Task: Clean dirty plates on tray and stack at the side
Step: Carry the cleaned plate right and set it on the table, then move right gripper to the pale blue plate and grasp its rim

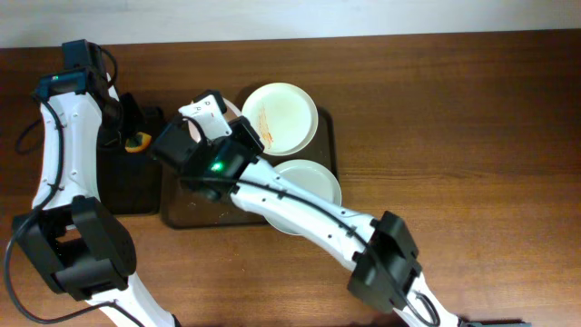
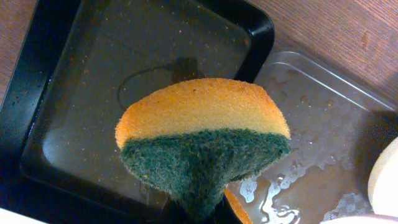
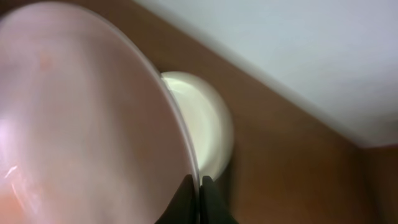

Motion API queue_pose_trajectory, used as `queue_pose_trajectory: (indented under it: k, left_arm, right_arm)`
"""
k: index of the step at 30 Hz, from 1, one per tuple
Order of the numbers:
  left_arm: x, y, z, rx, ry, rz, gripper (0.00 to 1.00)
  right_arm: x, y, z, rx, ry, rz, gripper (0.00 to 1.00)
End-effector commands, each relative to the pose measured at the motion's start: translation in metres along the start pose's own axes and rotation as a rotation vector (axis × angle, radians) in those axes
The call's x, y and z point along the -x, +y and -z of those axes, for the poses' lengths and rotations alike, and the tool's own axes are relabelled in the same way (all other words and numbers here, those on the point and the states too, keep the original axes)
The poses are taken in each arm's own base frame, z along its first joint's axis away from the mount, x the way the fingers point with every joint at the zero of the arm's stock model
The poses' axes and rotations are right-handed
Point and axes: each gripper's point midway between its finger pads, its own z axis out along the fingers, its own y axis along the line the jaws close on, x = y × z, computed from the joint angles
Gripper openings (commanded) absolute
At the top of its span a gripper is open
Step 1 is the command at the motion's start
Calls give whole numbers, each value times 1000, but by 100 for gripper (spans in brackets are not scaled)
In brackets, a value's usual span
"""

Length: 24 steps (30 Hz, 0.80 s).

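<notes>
No text, label, brand or number can be read in any of the views. In the overhead view, the white housing [image 1: 207, 110] at the wrist of the right arm [image 1: 300, 213] bears a few small dark marks, too small to make out. A green light [image 1: 217, 166] glows on that arm.

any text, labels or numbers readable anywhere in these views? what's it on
No text reads clearly in any view.
Dark marks on the white wrist housing of the right arm: too small to read.
Sponge, held plate and black tray: no print visible.
</notes>
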Motion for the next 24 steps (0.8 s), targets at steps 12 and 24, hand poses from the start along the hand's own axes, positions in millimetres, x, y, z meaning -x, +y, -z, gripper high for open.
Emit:
queue_pose_trajectory:
  k: [12, 24]
  left_arm:
    - [6, -1, 4, -15, -15, 7, 1]
    - [6, -1, 4, -15, -16, 7, 1]
  right_arm:
    - [-109, -208, -98, 434, 664, -722, 4]
    - [-288, -256, -160, 243, 968, -946, 4]
